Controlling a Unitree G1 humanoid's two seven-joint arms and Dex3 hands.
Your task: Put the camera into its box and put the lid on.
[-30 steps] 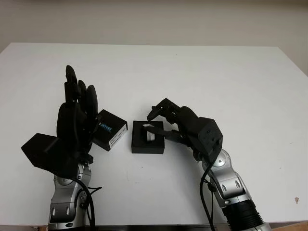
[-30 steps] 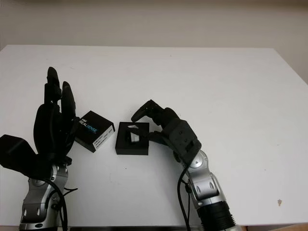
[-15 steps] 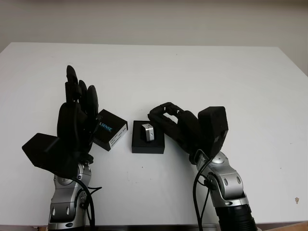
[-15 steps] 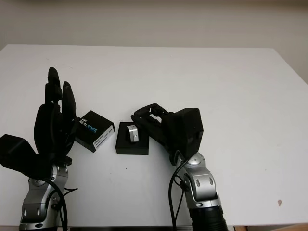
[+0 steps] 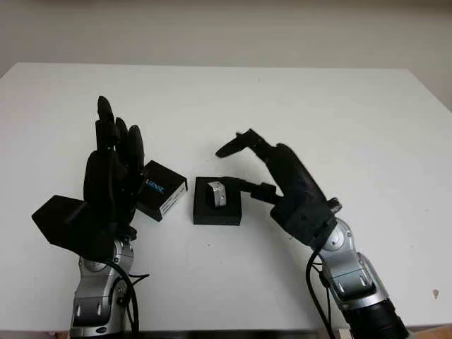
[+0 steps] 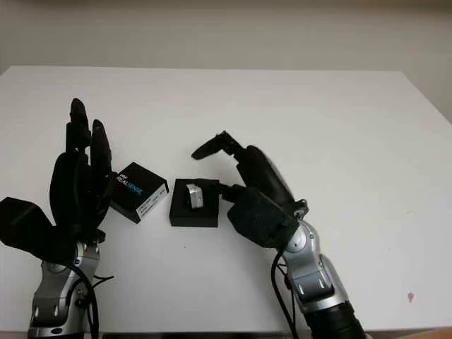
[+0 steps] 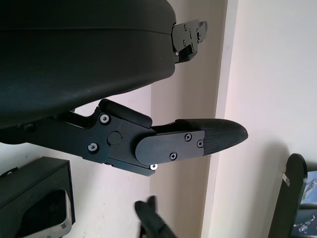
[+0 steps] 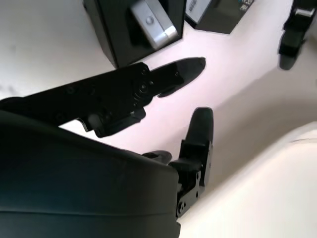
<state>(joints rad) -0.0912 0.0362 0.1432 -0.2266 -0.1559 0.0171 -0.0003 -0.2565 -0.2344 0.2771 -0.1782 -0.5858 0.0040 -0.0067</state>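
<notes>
In the left eye view we see a white tabletop with a shallow black square box near its front, and a small silver camera sits inside that box, tilted on its edge. Just left of the box lies a black printed lid, tipped at an angle and touching nothing but the tabletop. Our right hand hovers just right of the box, holding nothing; one of its fingers reaches out above the box's far edge and a lower one points at the box's right side. Our left hand stands upright beside the lid, open and empty. In the right eye view the same layout appears, with the lid's white lettering facing up. In the left wrist view we see the left hand's black shell and one finger stretched straight out, and a corner of the lid, with a camera printed on its side, below it. In the right wrist view the right hand's fingers extend toward the box, where the camera lies, apart from them.
</notes>
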